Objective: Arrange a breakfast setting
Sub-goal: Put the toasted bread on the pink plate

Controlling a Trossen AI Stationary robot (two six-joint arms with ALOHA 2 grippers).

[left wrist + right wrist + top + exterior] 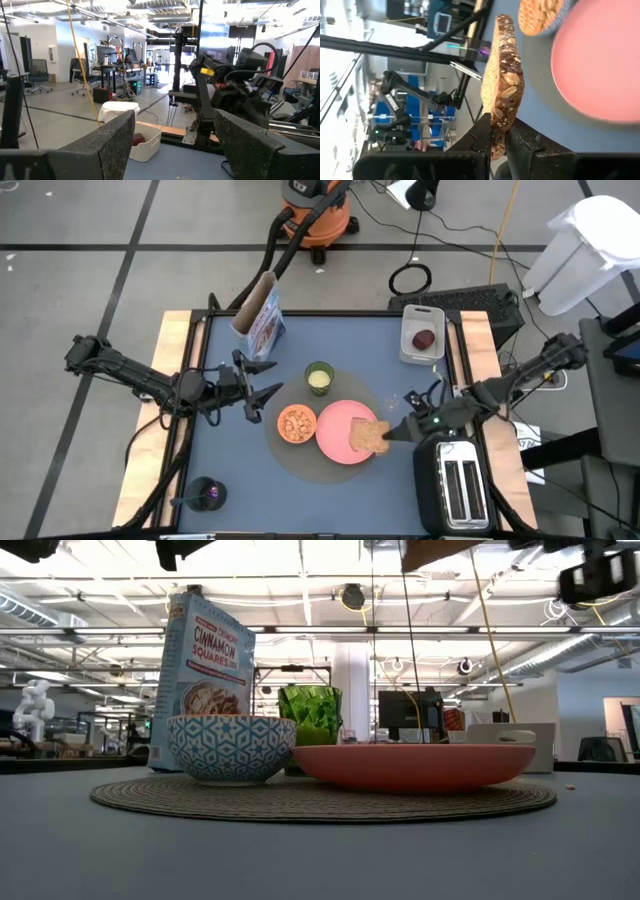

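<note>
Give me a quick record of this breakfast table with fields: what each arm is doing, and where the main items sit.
right gripper: jaws shut on the toast slice, above the pink plate
left gripper: jaws open, empty, left of the bowl
cereal bowl: on the round mat, beside the plate
green cup: behind the bowl
cereal box: upright, back left

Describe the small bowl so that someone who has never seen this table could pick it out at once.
Find the round woven mat in the middle of the blue table. On it, left of the pink plate, sits the bowl. It alone holds cereal and has a blue-and-white pattern outside.
</note>
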